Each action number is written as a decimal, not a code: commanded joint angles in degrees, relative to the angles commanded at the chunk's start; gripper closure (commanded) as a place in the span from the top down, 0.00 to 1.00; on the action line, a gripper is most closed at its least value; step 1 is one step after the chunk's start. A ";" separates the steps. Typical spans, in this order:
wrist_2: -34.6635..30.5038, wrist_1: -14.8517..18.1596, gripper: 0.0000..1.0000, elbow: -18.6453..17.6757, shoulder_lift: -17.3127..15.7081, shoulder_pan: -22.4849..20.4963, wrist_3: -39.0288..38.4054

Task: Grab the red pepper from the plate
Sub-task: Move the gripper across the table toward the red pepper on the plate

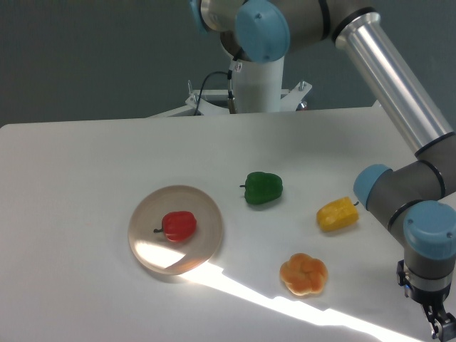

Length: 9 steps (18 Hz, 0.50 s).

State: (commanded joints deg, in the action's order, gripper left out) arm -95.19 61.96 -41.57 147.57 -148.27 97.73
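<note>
Red, glossy and lobed, the red pepper (179, 226) lay on its side in the middle of the plate (207, 246), its short dark stem pointing left. That beige-pink plate sat on the white table (71, 178), left of centre and toward the near side, with a bright patch of light across its near rim.

Three other vegetables lay on the table to the right of the plate, all apart from it and from each other. A green pepper (263, 188) sat nearest, slightly farther back than the plate. A yellow pepper (337, 214) lay further right. An orange pepper (304, 274) rested near the front, at the edge of a diagonal band of light. None of them touched the plate or overlapped the red pepper; nothing lay directly over it.

From its base at the far edge, the arm ran along the right side. Its gripper (440, 326) was at the near right corner, well apart from the plate, cut off by the frame; whether its fingers were parted or closed could not be told.
</note>
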 joint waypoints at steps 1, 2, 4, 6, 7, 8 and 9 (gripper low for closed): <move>0.09 0.00 1.00 -0.09 0.00 0.00 -0.09; 0.00 0.00 1.00 -0.09 -0.09 0.09 -0.09; 0.00 0.53 1.00 -1.92 -1.49 0.61 -0.17; 0.00 0.70 1.00 -4.56 -3.59 1.05 -0.53; 0.09 0.70 1.00 -6.22 -4.82 1.58 -0.53; 0.61 0.70 1.00 -8.85 -6.75 1.93 -0.70; 0.88 0.62 1.00 -10.44 -8.07 2.02 -1.05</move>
State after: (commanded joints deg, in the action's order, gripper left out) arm -94.31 62.58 -52.02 139.50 -146.25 96.68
